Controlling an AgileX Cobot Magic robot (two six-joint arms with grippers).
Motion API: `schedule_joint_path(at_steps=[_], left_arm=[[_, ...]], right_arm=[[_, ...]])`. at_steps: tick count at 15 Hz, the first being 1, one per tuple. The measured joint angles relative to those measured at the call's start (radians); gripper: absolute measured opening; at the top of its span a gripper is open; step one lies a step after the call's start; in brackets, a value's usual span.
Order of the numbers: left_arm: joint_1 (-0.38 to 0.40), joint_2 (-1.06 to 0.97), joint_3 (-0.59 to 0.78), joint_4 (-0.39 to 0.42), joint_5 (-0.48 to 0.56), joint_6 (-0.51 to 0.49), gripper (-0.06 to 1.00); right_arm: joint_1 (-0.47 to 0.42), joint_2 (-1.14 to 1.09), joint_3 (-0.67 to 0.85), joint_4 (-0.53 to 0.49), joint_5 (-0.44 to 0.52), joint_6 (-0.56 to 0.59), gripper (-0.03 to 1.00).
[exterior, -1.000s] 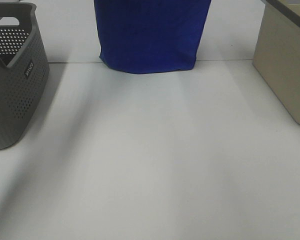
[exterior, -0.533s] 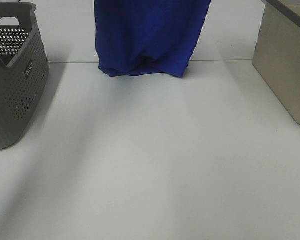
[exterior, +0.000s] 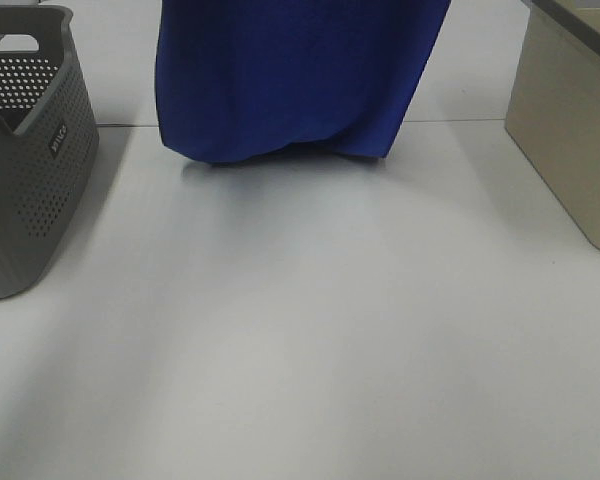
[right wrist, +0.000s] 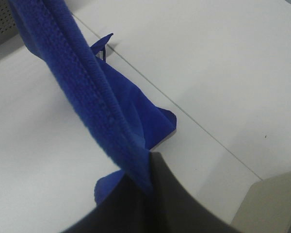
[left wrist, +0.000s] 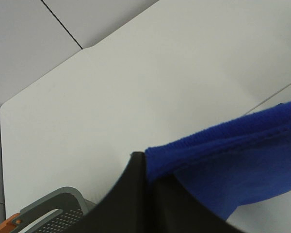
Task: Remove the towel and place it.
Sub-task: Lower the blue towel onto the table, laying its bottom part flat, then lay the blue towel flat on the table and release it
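The royal-blue towel [exterior: 290,75] hangs spread out at the back middle of the white table, and its lower edge touches the tabletop. Its top runs out of the exterior view, and neither gripper shows there. In the left wrist view my left gripper [left wrist: 148,170] is shut on one upper edge of the towel [left wrist: 233,155]. In the right wrist view my right gripper [right wrist: 148,187] is shut on the other upper edge of the towel [right wrist: 82,77], which drops to the table below. No white tag shows.
A grey perforated basket [exterior: 25,160] stands at the left edge of the table; it also shows in the left wrist view [left wrist: 53,216]. A beige bin [exterior: 570,120] stands at the right edge. White tabletop [exterior: 310,330] lies in front of the towel.
The towel has come down and forward: its lower edge now rests bunched on the table and spreads wider to the left and right than before.
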Motion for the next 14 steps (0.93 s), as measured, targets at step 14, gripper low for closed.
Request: schedule_joint_path(at_steps=[14], left_arm=[[-0.003, -0.557, 0.971, -0.238, 0.002, -0.01, 0.0]], right_arm=[[0.003, -0.387, 0.641, 0.151, 0.011, 0.092, 0.02]])
